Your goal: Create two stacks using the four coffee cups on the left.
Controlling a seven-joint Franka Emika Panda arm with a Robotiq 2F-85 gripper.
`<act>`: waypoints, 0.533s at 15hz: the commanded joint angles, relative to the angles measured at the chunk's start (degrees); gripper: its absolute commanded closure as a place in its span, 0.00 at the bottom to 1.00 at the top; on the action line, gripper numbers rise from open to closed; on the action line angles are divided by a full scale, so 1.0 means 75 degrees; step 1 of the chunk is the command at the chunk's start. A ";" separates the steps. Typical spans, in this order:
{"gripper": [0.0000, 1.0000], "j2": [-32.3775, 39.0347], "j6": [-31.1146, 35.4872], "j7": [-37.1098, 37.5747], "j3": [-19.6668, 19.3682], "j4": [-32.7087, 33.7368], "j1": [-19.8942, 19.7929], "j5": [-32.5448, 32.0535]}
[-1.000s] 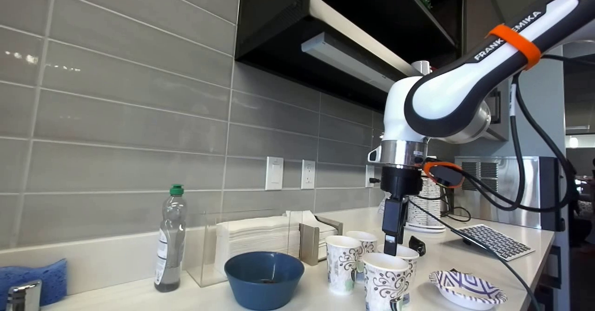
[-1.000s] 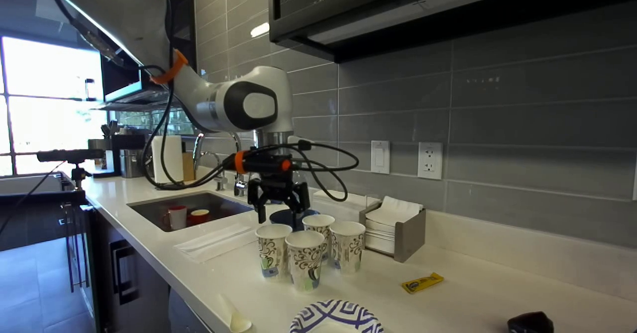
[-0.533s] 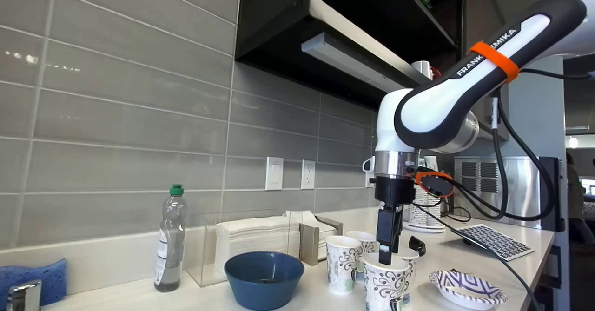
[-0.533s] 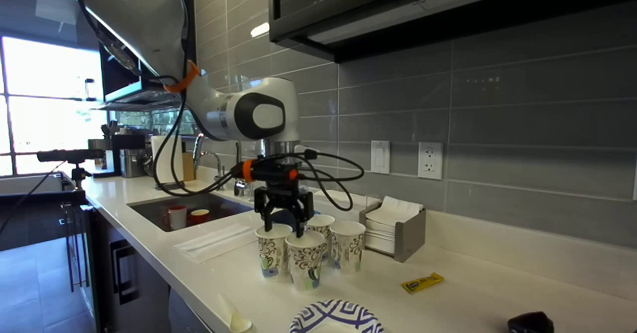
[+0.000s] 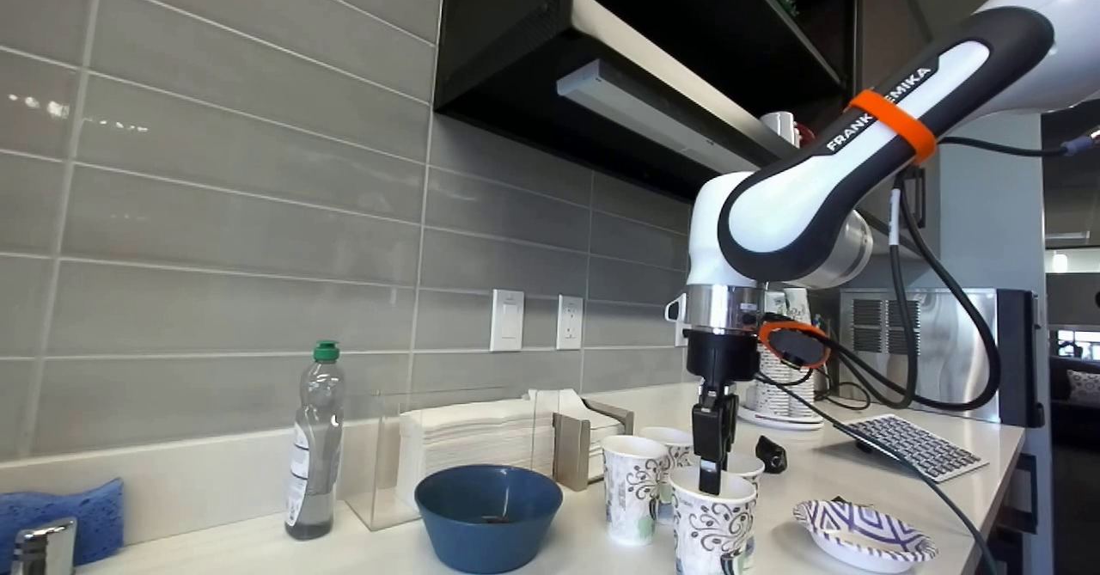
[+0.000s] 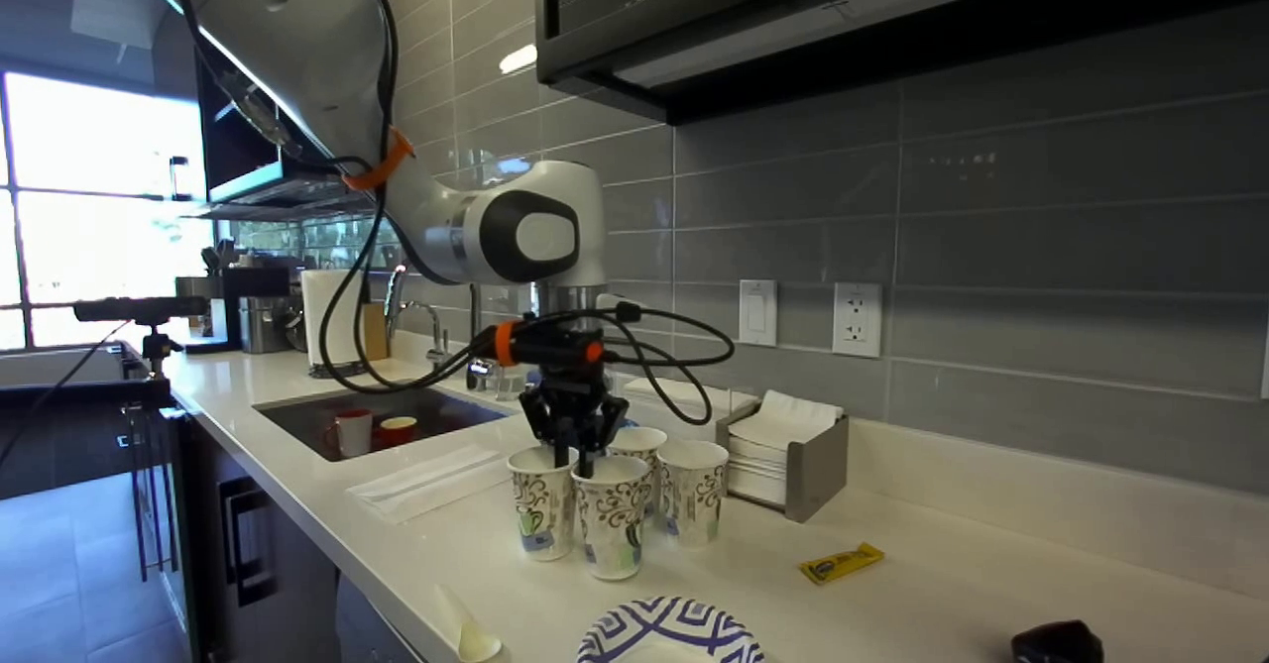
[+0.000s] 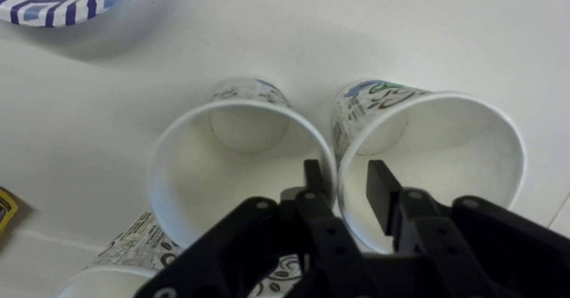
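Several white coffee cups (image 6: 693,504) with a dark swirl print stand upright and close together on the counter. My gripper (image 7: 343,169) points down over two of them, whose rims touch. One finger reaches inside the left cup (image 7: 240,173) in the wrist view, close to its wall. The other finger is inside the right cup (image 7: 449,164), with a visible gap to its wall. The jaws are partly closed around both rims but not clamped. A further cup (image 7: 138,249) shows at the lower left, and another is mostly hidden behind the gripper.
A blue bowl (image 5: 488,519) and a soap bottle (image 5: 314,455) stand beside the cups. Napkins in a metal holder (image 6: 818,470) are behind them. A patterned plate (image 5: 864,536), a yellow packet (image 6: 841,563) and a sink (image 6: 397,395) are also near.
The gripper has come down and sideways until its fingers dip into two neighbouring cups. Its jaws have narrowed considerably. One of these cups has shifted slightly.
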 commanded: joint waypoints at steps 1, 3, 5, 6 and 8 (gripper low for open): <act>0.97 0.0118 -0.0050 -0.0044 0.0004 0.0165 -0.0080 -0.0086; 1.00 0.0056 -0.0091 -0.0013 0.0000 0.0132 -0.0094 -0.0094; 1.00 -0.0077 -0.0155 0.0003 -0.0026 0.0099 -0.0135 -0.0076; 0.99 -0.0138 -0.0198 0.0031 -0.0038 0.0076 -0.0159 -0.0111; 0.99 -0.0306 -0.0349 0.0047 -0.0056 0.0031 -0.0174 -0.0147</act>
